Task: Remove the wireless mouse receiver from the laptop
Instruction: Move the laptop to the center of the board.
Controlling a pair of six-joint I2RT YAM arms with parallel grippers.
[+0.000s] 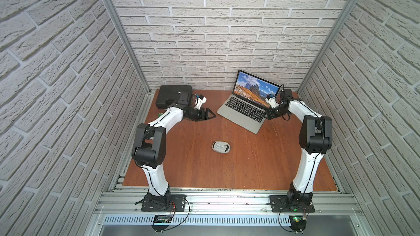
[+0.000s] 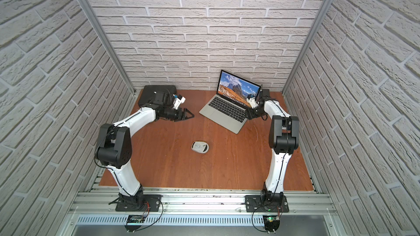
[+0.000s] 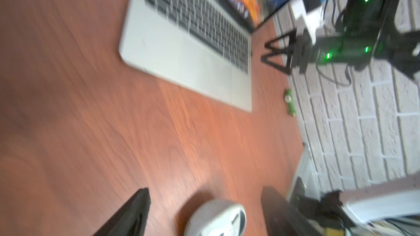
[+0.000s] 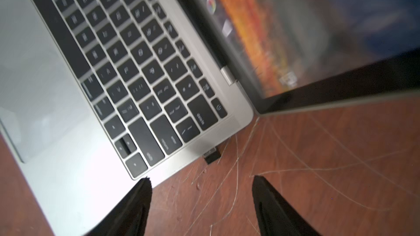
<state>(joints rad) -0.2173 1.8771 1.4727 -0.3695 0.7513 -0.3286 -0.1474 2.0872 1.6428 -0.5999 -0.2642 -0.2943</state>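
Receiver: the wireless mouse receiver (image 4: 212, 154) sits plugged into the side edge of the laptop (image 4: 56, 91), straight ahead of the right jaws and short of the gap between them.
Right jaws: spread apart with nothing in them. One fingertip (image 4: 145, 187) hangs over the laptop's deck edge, the other over bare tabletop (image 4: 318, 178).
Left jaws: released and empty, well apart from the laptop on its far side, near the black case (image 1: 172, 94).
Risk, misgrip: the stub is tiny and low against the tabletop. The deck-side finger could land on the keyboard edge, so the jaws would clamp metal or slip off the plug.
Risk, dragging: nothing braces the laptop. A pull off the port's line would likely slide or twist it, or lever the plug.
Risk, screen: the open lid (image 4: 318, 42) rises just beyond the receiver, ahead of the outer finger. An overshoot would strike it.
Edges: the laptop's side edge runs slantwise across the line of the jaws, so they need squaring to it.
Open room: scratched, bare tabletop lies under and behind the outer finger, a free way back from the port. The mouse (image 1: 221, 147) lies well apart.
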